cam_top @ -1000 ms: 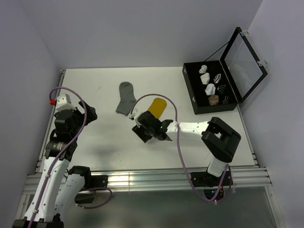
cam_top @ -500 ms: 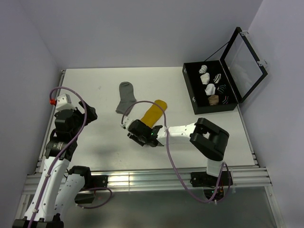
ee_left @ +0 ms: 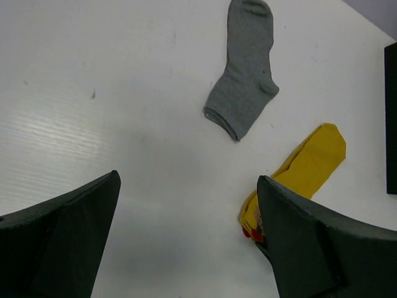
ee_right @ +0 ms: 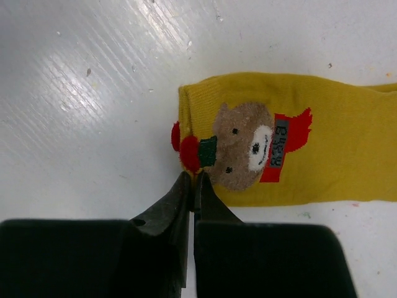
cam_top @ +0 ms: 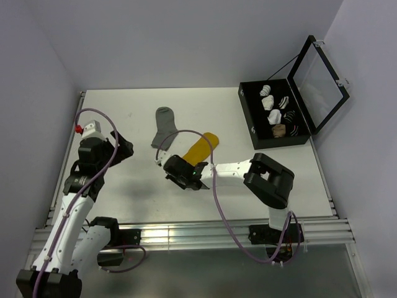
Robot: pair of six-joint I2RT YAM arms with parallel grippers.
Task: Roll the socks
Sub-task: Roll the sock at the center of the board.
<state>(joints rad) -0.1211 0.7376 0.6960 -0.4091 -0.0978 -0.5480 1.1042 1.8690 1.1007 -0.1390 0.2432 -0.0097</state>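
Observation:
The mustard-yellow sock (cam_top: 202,147) lies flat and diagonal in the middle of the table, and its end with a bear picture and red marks (ee_right: 245,144) points at my right arm. My right gripper (cam_top: 185,166) (ee_right: 192,177) is shut, its tips pinching that end's edge. The grey sock (cam_top: 165,127) (ee_left: 245,69) lies flat just left and farther back, and nothing touches it. My left gripper (cam_top: 121,148) (ee_left: 187,180) hovers wide open over bare table to the left. The yellow sock (ee_left: 313,160) shows beside its right finger.
A black box (cam_top: 247,115) with its lid (cam_top: 319,79) raised stands at the back right. It holds white, striped and tan sock bundles. The table's left rail (cam_top: 73,133) runs close to my left arm.
My right gripper slid left along the yellow sock to its near end and closed on the edge. The sock shifted slightly. My left arm moved a little down and right.

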